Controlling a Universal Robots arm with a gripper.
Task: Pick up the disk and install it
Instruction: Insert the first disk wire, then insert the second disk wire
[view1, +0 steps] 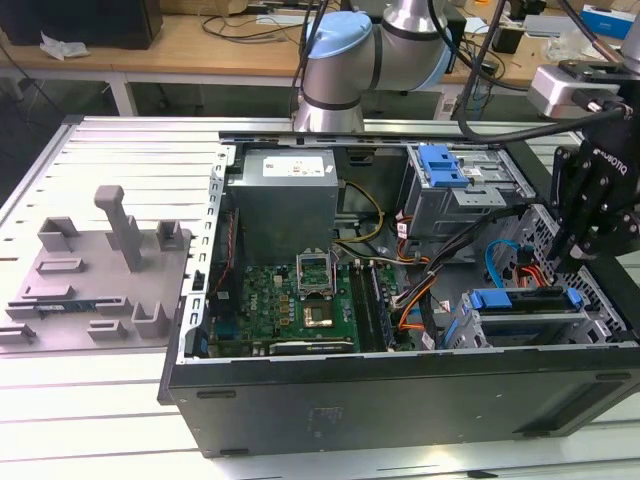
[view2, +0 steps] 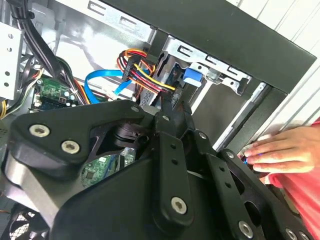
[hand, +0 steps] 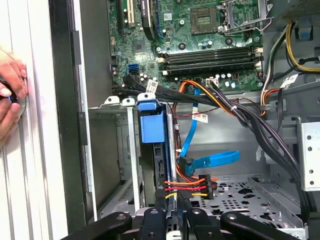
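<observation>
The disk (view1: 520, 299) sits on edge in the drive cage at the case's front corner, on the exterior view's right. Its blue carrier bracket (hand: 151, 127) shows in the first wrist view, with the dark drive body running back from it. My gripper (view1: 572, 262) hangs just above the cage's end on the exterior view's right. In the second wrist view its fingertips (view2: 169, 106) are part open, with nothing visibly between them, close to the drive's cabled end. The gripper (hand: 172, 217) lines up with the disk's rear edge in the first wrist view.
A person's hand (view2: 280, 155) rests on the table beside the case wall (hand: 65, 125). Orange, red and blue cables (hand: 200, 165) crowd the bay beside the disk. A second cage with a blue latch (view1: 445, 165) stands further back. A grey fixture (view1: 100, 270) lies on the exterior view's left.
</observation>
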